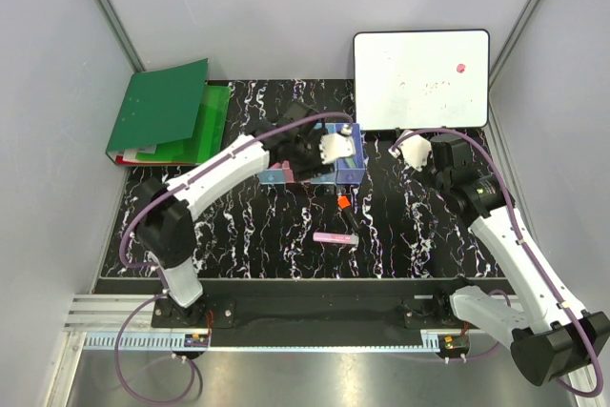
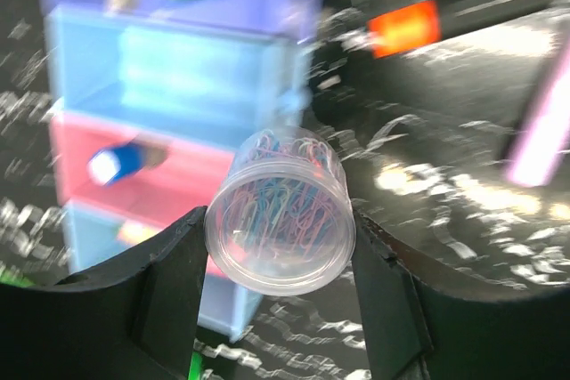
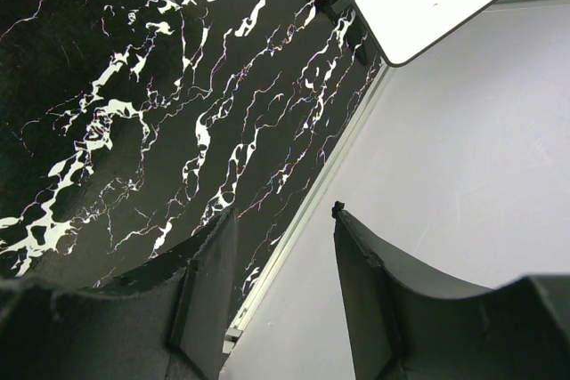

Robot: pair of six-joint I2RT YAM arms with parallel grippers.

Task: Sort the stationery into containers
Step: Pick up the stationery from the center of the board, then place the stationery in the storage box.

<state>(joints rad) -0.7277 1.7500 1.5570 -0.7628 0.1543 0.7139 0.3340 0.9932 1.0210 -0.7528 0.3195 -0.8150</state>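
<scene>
I have the left fingers [image 2: 160, 300] clamped on the small round clear plastic tub of coloured paper clips [image 2: 280, 224], poised over the row of narrow plastic bins [image 2: 178, 68], ready, I judge, for dropping in, while the right fingers [image 3: 200, 300] hang apart and empty over the black marbled table [image 3: 107, 86].

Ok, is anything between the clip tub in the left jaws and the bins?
Nothing visible does. The tub hangs close by the bins; the pink bin already holds a blue-tipped item.
</scene>
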